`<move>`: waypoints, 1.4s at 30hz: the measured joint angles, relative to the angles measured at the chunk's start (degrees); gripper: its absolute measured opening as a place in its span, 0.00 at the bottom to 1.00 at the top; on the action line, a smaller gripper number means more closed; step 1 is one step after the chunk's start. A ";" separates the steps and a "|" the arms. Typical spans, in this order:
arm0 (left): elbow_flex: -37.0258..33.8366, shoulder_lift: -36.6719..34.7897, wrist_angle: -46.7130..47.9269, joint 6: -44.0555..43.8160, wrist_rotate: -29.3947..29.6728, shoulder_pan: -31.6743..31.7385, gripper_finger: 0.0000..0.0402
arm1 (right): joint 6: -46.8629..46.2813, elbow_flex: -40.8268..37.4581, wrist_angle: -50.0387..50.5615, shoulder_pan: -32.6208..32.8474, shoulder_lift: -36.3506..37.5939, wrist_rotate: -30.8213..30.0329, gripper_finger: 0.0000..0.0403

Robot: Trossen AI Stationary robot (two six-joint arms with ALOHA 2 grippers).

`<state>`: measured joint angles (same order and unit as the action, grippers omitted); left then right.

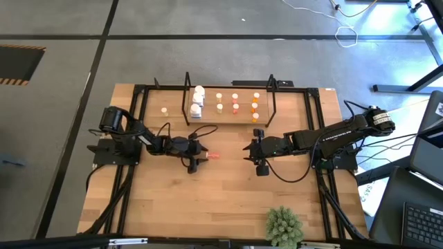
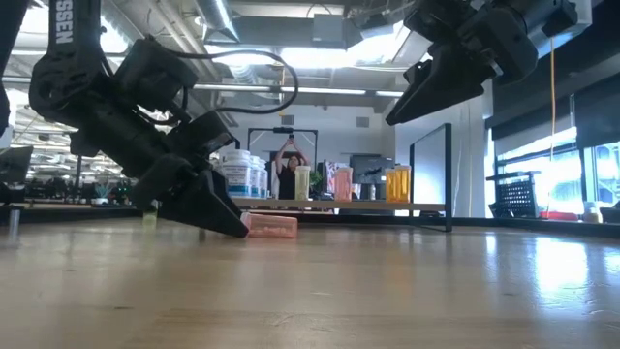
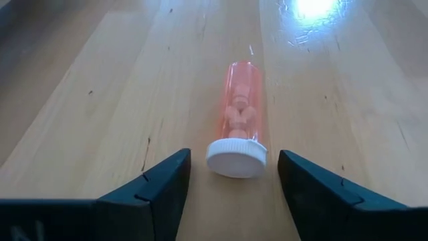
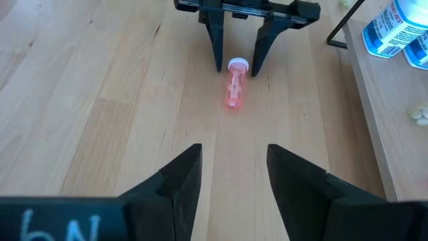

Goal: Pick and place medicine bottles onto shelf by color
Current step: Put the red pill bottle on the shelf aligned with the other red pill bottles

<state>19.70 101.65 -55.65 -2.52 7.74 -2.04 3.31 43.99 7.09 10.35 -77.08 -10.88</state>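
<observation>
You had the left gripper (image 1: 201, 156) down at the tabletop, centre-left of the high view, fingers spread wide either side of the white cap of the pink bottle (image 3: 239, 127). The bottle lay on its side, unheld. Your right gripper (image 1: 250, 147) waited opposite, jaws apart and empty, below the shelf (image 1: 228, 122).

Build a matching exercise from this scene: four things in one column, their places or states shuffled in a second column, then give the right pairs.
Things:
1. pink bottle
2. left gripper
3. right gripper
4. plant

Places or states:
A. open, raised above the table, facing the lying bottle
B. at the table's near edge
C. lying on its side on the table, white cap toward the left gripper
D. open, low at the table, fingers either side of the white cap

Pairs: 1-C, 2-D, 3-A, 4-B
</observation>
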 joint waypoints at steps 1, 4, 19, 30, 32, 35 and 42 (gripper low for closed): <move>0.00 0.00 -0.20 0.29 -0.09 0.00 0.54 | 0.02 0.00 0.01 0.00 0.00 0.00 0.42; 0.00 0.00 -0.41 1.52 -0.21 -0.03 0.49 | -0.07 0.00 0.00 0.02 0.00 0.00 0.42; 0.00 0.00 -0.99 0.76 -1.28 0.00 0.24 | -0.08 0.00 0.00 0.00 0.00 0.00 0.42; 1.66 -2.84 6.40 -4.36 -1.91 0.00 0.24 | -0.09 0.02 0.00 0.00 -0.02 -0.02 0.42; 3.71 -5.32 13.52 -4.93 -2.80 0.00 0.24 | -0.02 0.08 -0.04 0.01 -0.02 -0.02 0.42; 8.56 -8.42 27.08 -4.88 -2.91 0.00 0.24 | -0.09 0.09 -0.11 0.00 -0.02 0.00 0.42; 22.74 -14.61 58.26 -3.37 -2.30 0.17 0.23 | -0.05 0.09 -0.04 0.02 -0.02 -0.02 0.42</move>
<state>42.45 87.04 2.60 -5.88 5.43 -1.87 3.26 44.07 7.05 10.37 -77.10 -10.90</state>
